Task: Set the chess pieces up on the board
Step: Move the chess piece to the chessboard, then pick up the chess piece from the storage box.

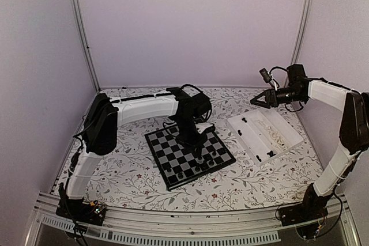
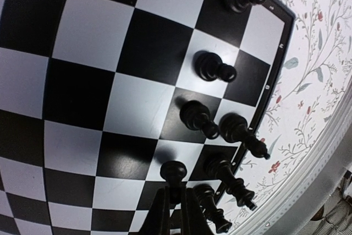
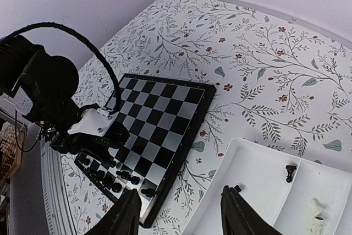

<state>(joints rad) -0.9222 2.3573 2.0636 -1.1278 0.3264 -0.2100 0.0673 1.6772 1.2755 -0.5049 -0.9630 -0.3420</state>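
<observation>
My left gripper [image 2: 175, 205] is shut on a black pawn [image 2: 174, 170], low over the board [image 2: 82, 97] near its edge. The fingers hide the pawn's head, and I cannot tell if its base touches the square. Several black chess pieces [image 2: 214, 70] stand on the squares along that edge. In the top view the left gripper [image 1: 198, 152] points down at the board [image 1: 167, 159] beside the black pieces [image 1: 210, 156]. My right gripper [image 1: 256, 101] is open and empty, raised over the white tray's [image 1: 291, 142] far end. Its wrist view looks between the right gripper's [image 3: 181, 199] fingers at the board [image 3: 165, 108].
The white tray [image 3: 258, 174] lies right of the board and holds several black pieces [image 3: 290, 171] and several cream pieces [image 3: 316, 213]. The floral tablecloth [image 1: 132, 177] surrounds the board. Walls and metal posts close in the back and sides.
</observation>
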